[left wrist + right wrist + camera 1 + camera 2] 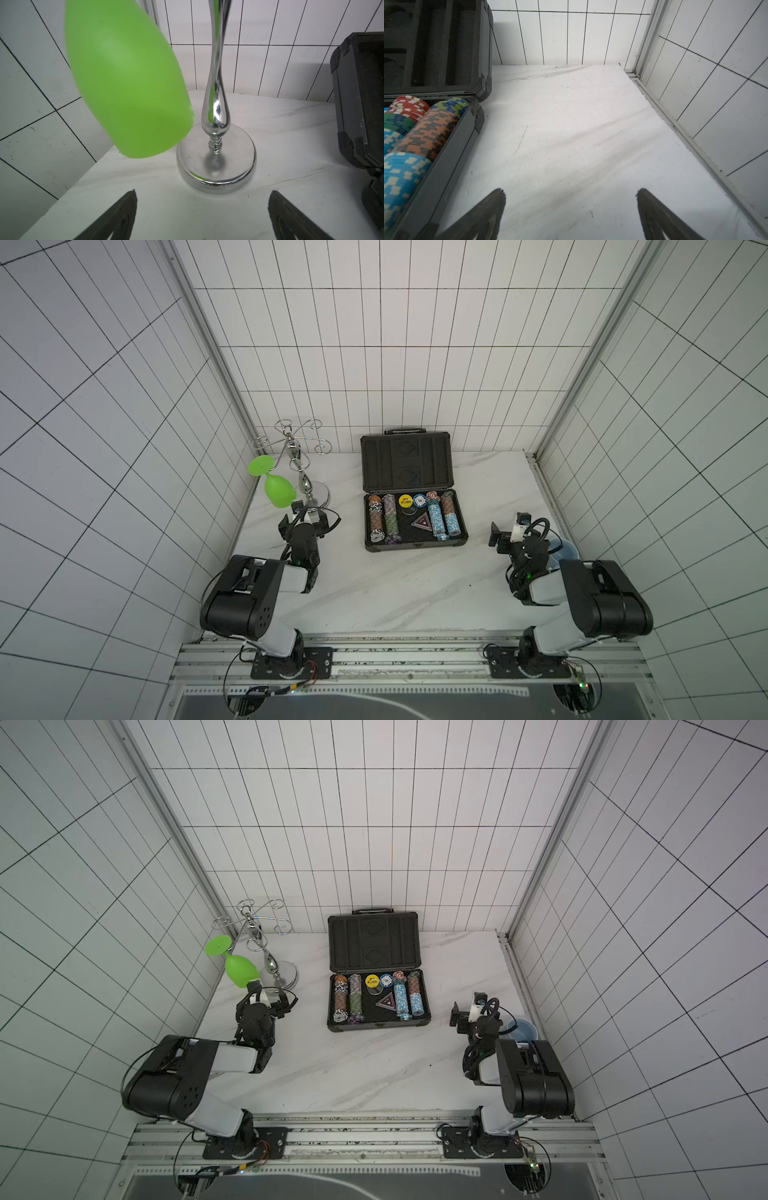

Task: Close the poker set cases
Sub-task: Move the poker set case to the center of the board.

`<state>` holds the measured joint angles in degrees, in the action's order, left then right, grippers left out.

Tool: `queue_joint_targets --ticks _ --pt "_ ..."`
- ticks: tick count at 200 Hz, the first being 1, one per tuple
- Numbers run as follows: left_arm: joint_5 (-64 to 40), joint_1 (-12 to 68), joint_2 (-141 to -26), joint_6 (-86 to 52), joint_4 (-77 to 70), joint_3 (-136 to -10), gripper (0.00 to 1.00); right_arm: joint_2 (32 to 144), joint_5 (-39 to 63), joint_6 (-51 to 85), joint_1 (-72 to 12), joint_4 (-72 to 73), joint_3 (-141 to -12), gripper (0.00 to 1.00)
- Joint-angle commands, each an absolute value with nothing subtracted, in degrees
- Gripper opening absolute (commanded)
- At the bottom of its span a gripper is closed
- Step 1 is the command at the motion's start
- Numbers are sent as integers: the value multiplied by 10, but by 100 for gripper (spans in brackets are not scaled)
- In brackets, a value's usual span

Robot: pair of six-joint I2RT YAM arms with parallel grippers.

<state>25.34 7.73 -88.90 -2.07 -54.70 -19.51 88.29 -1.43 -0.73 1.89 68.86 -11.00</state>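
Poker set case [407,464], dark grey with a black moulded lining, sits open mid-table by the back wall, lid raised, striped chips [434,518] in rows. From the left: a smooth green goblet [279,489] hangs bowl-down from a curly chrome rack [306,485]. The left gripper [202,195] is spread wide and empty near the rack's round base. Right of the case, the right gripper [571,193] is spread wide and empty beside a blue cup [565,549].
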Motion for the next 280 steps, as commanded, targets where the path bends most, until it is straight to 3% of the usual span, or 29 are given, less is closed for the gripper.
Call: queue_joint_targets --ticks 1,211,245,280 --pt "258 79 -895 -16 -562 -205 98 886 -12 -10 23 713 -150 99" --pt "255 81 -884 -6 -568 -200 98 882 -12 -13 22 718 -147 99" --pt "286 103 -860 24 -558 -211 96 831 -32 -17 11 583 -197 98" --pt "336 137 -806 7 -333 -305 98 799 -27 -1 8 451 -267 95"
